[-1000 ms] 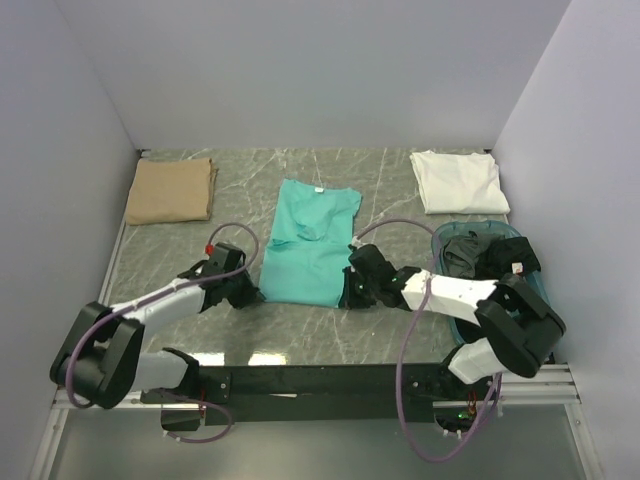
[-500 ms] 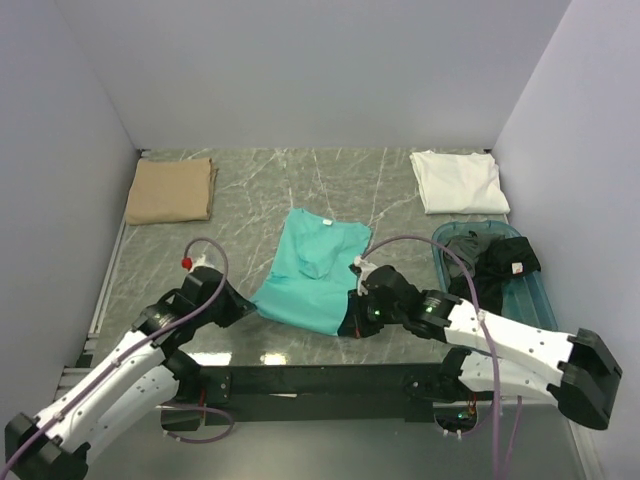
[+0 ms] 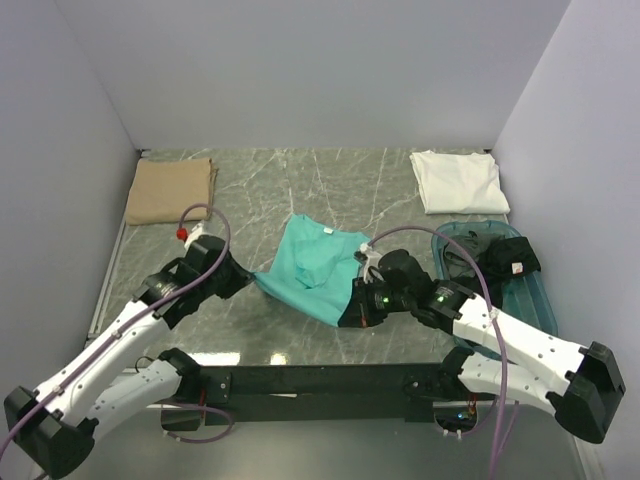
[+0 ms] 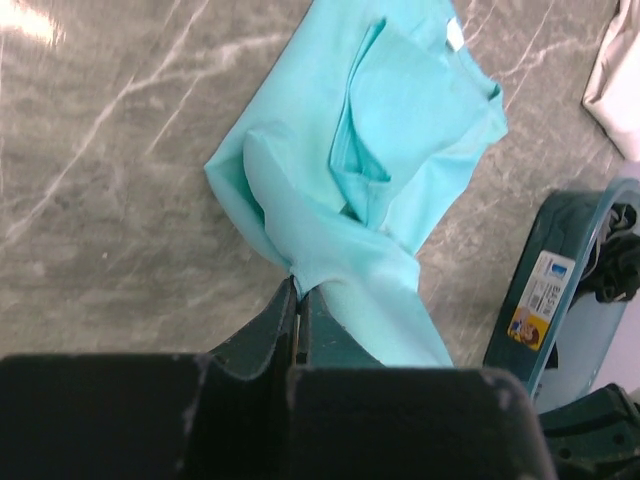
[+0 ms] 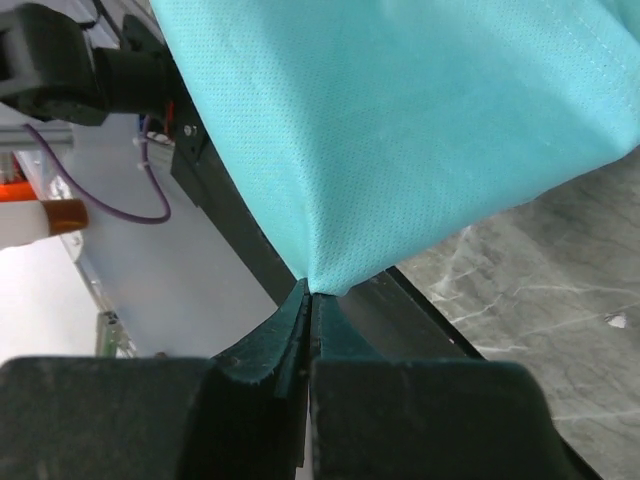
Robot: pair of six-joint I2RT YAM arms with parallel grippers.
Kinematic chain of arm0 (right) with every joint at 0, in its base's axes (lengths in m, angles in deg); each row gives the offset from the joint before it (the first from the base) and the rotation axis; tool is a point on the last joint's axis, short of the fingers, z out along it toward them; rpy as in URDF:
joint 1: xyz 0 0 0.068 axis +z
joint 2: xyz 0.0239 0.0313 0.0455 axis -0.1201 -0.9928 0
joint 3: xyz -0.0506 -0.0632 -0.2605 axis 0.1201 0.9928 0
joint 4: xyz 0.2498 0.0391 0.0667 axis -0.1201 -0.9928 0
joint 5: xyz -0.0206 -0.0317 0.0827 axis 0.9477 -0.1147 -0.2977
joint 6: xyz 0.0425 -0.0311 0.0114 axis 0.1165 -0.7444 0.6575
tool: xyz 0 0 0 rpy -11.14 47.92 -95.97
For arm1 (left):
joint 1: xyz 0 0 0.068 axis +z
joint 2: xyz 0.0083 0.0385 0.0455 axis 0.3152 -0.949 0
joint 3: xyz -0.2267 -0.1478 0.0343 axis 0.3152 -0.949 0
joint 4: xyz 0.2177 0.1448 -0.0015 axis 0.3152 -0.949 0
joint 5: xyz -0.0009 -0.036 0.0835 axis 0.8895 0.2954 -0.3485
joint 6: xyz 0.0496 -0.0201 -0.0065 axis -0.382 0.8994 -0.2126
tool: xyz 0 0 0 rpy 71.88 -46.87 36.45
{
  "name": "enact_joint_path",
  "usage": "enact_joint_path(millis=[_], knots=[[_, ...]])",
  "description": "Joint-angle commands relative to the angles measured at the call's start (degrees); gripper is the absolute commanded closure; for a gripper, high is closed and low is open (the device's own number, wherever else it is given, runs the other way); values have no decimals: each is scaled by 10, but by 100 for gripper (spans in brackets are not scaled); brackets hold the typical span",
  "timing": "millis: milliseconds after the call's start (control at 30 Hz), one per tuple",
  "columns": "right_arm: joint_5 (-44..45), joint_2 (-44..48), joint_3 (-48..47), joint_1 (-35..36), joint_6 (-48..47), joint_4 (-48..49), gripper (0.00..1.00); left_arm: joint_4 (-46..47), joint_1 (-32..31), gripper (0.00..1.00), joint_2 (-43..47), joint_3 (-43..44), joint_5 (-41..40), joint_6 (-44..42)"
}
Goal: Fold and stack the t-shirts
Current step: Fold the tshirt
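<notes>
**Top external view.** The teal t-shirt is lying near the middle of the table. Its collar end is pointing away from the arms, and its near edge is stretching between the two tools. The left tool is pinching the near left corner of this shirt, with its jaws closed on the cloth. The right tool is pinching the near right corner in the same way. A tan t-shirt is lying folded at the far left corner of the table, and a white t-shirt is lying folded at the far right. The tub is sitting at the right edge, just nearer than the white shirt, and dark grey t-shirts are lying heaped inside it.

**Left wrist view.** The left tool is gripping a gathered corner of the teal t-shirt, its fingers pressing together with only cloth between them. The shirt is spreading away from the grip across the table, one sleeve folding over the body. The tub is showing at the right with a label on its wall. The white t-shirt is appearing at the upper right edge.

**Right wrist view.** The right tool is clamping a corner of the teal t-shirt, its jaws closed on the fabric. The cloth is fanning out taut above the grip and filling most of the view. The table is showing at the lower right.
</notes>
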Motion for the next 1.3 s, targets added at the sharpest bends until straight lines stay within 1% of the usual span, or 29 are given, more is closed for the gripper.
enact_joint_path(millis=[0,233,300,433,567,767,1033,1133,1267], knots=[[-69,1,-27,-41,-23,-5,100,33,1,99,-30,56,-64,-24],[-105,-37,-59,-111,-62,-15,100,46,2,99,-120,140,-109,-41],[-111,-54,-68,-126,-69,-19,100,49,9,99,-155,156,-111,-50],[-136,-81,-91,-171,-86,-19,100,68,32,99,-206,203,-86,-70],[-163,-108,-107,-211,-100,-18,100,96,55,99,-254,233,-62,-90],[-186,-156,-127,-259,-111,-10,100,103,79,99,-333,299,-40,-117],[-214,-226,-157,-312,-121,12,100,125,92,99,-440,383,-4,-146],[-227,-274,-168,-329,-123,26,100,124,95,99,-490,421,6,-154],[-206,-321,-192,-345,-118,35,100,129,96,99,-565,466,18,-156]])
